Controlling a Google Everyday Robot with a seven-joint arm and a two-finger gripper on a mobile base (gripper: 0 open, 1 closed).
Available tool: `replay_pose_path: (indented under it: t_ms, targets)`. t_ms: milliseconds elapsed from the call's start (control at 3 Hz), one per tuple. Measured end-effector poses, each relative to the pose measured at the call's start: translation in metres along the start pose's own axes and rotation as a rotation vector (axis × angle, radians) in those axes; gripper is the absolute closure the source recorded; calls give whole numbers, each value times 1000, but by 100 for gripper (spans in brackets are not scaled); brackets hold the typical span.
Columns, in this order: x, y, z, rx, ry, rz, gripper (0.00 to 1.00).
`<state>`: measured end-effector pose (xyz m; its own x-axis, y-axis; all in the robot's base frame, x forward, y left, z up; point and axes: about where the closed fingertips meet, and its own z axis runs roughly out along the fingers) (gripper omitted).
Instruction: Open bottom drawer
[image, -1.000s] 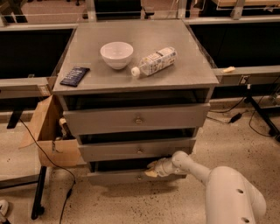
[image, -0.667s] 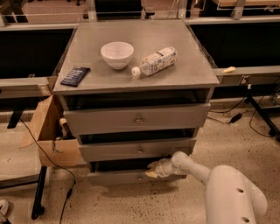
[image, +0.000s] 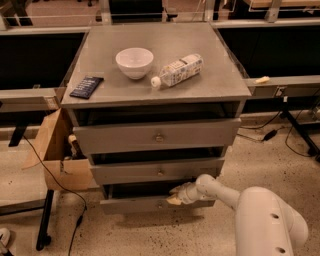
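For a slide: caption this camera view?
The robot's gripper at the top edge of the flat grey brass-knobbed bottom drawer of a grey cabinet.

Pincer sits at bottom drawer front, under middle drawer

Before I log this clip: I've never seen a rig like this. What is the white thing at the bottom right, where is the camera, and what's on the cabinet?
The white rounded shape is the robot's single arm, reaching in from the lower right. Its tip is the claw, which sits at the top edge of the bottom drawer, the lowest of three grey drawers in the cabinet. Whether it grips the drawer cannot be told. There is only one camera view; it looks down on the cabinet from the front. On the cabinet's top lie a white bowl, a plastic bottle on its side, and a dark flat packet near the left front corner. A cardboard box stands on the floor at the cabinet's left.
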<state>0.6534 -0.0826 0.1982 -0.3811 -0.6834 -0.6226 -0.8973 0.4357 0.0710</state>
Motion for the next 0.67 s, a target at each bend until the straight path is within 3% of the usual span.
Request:
replay_pose_path:
  t_ms: [333,667]
  targets:
    - [-3,0,-3,0,0,0,12]
    - [18,7,-2,9,68,-13,0]
